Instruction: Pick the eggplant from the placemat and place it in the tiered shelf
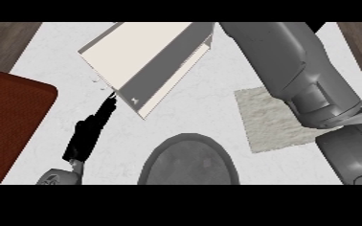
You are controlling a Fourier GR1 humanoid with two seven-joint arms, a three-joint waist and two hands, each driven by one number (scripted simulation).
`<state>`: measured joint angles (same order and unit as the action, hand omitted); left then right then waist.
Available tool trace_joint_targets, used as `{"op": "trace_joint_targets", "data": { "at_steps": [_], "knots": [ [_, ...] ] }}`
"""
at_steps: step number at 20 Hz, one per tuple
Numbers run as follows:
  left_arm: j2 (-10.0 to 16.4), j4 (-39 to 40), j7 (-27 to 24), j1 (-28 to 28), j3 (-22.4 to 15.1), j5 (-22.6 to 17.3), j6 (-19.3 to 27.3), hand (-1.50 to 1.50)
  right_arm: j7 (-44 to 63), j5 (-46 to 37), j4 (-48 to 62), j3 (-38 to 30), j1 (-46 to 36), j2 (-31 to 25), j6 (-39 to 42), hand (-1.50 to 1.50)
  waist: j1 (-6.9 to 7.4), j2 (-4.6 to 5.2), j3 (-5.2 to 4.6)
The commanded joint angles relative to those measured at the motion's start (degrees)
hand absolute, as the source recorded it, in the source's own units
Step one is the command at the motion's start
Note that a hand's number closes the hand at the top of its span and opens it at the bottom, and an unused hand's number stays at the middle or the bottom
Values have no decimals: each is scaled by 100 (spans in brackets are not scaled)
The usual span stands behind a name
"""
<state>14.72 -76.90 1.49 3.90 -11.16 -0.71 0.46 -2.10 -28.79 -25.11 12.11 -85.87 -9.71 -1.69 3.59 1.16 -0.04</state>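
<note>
Though unseen on pale placemat [265,124] or in tiered shelf [152,62], likely to handle as any eggplant: light, glossy, slippery, best taken round the thick middle. Left hand [86,139] straight-fingered, grasping nothing, beside shelf's corner; right hand out of sight. White counter [205,110], grey plate [187,160] nearby.

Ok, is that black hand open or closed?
Open. The left hand has straight fingers, pointing toward the tiered shelf.
</note>
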Motion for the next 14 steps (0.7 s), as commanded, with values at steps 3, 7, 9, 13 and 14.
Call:
{"op": "trace_joint_targets", "data": {
  "at_steps": [3, 7, 9, 13, 14],
  "knots": [
    [-44, -26, 30, 22, -83, 109, -19, 0, -179, -242, 918, 26, -374, 548, -225, 150, 110, 54, -10],
    [-131, -112, 97, 68, -104, 133, 44, 0, -221, -296, 1322, -1, -495, 691, -163, 150, 174, 85, -11],
    [-32, -223, 256, 165, -22, 38, -66, 0, -362, -56, 1407, -194, -493, 797, 278, 150, 164, 70, -6],
    [-12, -119, 208, 255, -46, 52, -140, 0, -45, 1370, 1492, -1458, -90, 961, 809, -150, 289, 133, 3],
    [-27, 51, 9, 167, -54, 80, -154, 0, -66, 1564, 1505, -1595, -47, 963, 901, -150, 316, 135, -7]
  ]
}}
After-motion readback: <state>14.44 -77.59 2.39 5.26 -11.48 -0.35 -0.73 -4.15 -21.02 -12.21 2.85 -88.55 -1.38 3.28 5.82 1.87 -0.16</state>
